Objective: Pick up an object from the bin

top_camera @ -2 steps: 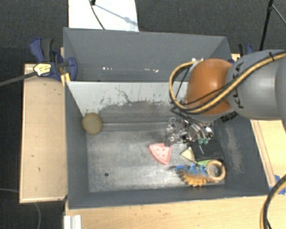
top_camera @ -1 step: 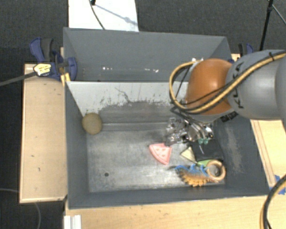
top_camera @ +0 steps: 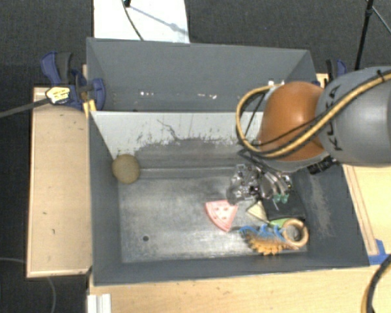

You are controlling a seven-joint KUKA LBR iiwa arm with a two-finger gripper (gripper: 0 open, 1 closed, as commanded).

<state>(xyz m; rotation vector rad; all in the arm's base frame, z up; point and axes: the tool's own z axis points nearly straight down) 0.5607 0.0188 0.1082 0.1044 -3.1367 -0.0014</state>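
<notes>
My gripper (top_camera: 242, 189) hangs low over the bin floor, right of centre, under the orange wrist cover. Just below and left of it lies a pink wedge (top_camera: 221, 215) with small dots, like a toy watermelon slice. A pale yellow triangular piece (top_camera: 256, 210) lies right beneath the gripper body, beside a black flat piece (top_camera: 281, 208). Nothing shows between the fingers.
At the bin's front right lie a tan ring (top_camera: 295, 233) and a blue and orange spiky toy (top_camera: 266, 238). A dull olive ball (top_camera: 125, 169) rests in the far left corner. The arm reaches in from the right over the bin's right wall.
</notes>
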